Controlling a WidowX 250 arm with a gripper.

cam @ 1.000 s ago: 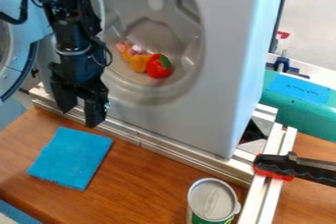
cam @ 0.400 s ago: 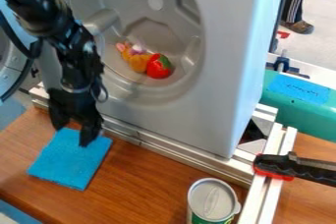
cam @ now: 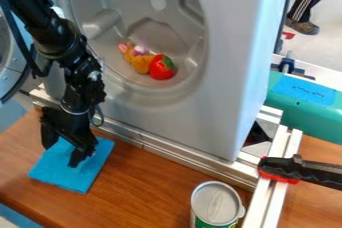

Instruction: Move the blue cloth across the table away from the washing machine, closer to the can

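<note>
The black gripper [cam: 61,156] hangs low over the blue cloth [cam: 83,172] at the lower left, with its two fingers apart and nothing between them but cloth below. One fingertip is over the middle of the cloth, the other by its upper left edge; I cannot tell whether they touch it. Inside the grey drum of the machine [cam: 220,97] lie a red pepper toy [cam: 161,67] and an orange plush toy [cam: 139,63] with pink and purple parts.
A lidded can [cam: 216,203] stands at the front, right of the cloth. Metal rails [cam: 194,164] run along the machine's base, with a black and red clamp [cam: 294,170] at right. The machine's round door is at the far left.
From beside the machine's base, the gripper has moved down and toward the viewer, over the cloth. The cloth, toys and can have stayed in place.
</note>
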